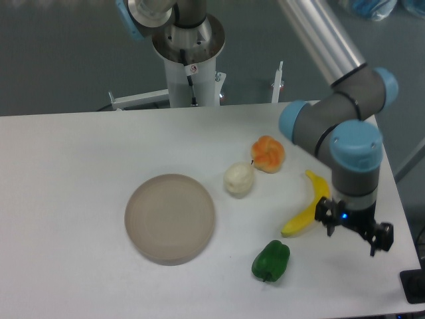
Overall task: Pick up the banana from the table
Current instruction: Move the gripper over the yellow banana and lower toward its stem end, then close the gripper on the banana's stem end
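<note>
Round grey-beige plate [170, 217] at centre, pale cream fruit [238, 179] just right of it, orange fruit [267, 153] beyond, green pepper [271, 260] nearest.

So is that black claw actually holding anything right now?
No. The black two-finger gripper hangs open and empty just right of the slim curved yellow banana, which lies on the white table.
</note>
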{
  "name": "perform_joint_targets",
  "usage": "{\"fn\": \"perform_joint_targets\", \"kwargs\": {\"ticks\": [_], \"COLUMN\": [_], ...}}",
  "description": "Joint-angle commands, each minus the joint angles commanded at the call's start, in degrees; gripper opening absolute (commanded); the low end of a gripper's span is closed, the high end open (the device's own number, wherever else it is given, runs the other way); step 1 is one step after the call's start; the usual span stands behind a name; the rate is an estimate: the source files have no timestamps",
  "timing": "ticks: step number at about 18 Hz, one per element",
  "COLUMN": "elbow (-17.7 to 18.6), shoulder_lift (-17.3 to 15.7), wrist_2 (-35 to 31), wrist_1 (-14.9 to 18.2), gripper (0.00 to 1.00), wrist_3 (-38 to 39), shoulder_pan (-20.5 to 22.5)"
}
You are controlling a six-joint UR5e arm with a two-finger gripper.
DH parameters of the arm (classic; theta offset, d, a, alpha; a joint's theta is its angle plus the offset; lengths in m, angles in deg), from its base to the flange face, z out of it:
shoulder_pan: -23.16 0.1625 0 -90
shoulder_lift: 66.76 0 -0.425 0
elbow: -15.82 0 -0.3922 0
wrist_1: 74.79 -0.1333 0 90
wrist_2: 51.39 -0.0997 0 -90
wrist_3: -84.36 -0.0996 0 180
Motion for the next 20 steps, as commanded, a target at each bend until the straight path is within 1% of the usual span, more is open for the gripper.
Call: {"fn": "perform_joint_targets", "kwargs": {"ticks": [3, 5, 6, 12, 13, 14, 15, 16, 20], "elbow": [3.1, 4.7, 6.0, 13.5, 15.4, 16.2, 16.9, 17.3, 16.7], "shoulder_lift": [-1.0, -0.6, -0.6, -0.9, -1.8, -1.7, -1.3, -1.3, -0.1], "wrist_2": [0.5, 0.8, 0.9, 0.4, 0.4, 0.3, 0.3, 0.3, 0.2], "wrist_1": [0.1, 0.0, -0.2, -4.3, -4.7, -5.3, -6.9, -7.6, -8.4], "gripper": [1.00, 1.00, 1.00, 1.00, 1.00, 1.00, 1.00, 1.00, 1.00], "wrist_3": [1.2, 3.8, 3.7, 0.4, 0.2, 0.4, 0.3, 0.2, 0.2], "shoulder_pan": [1.0, 0.9, 1.0, 0.7, 0.7, 0.5, 0.4, 0.4, 0.4]}}
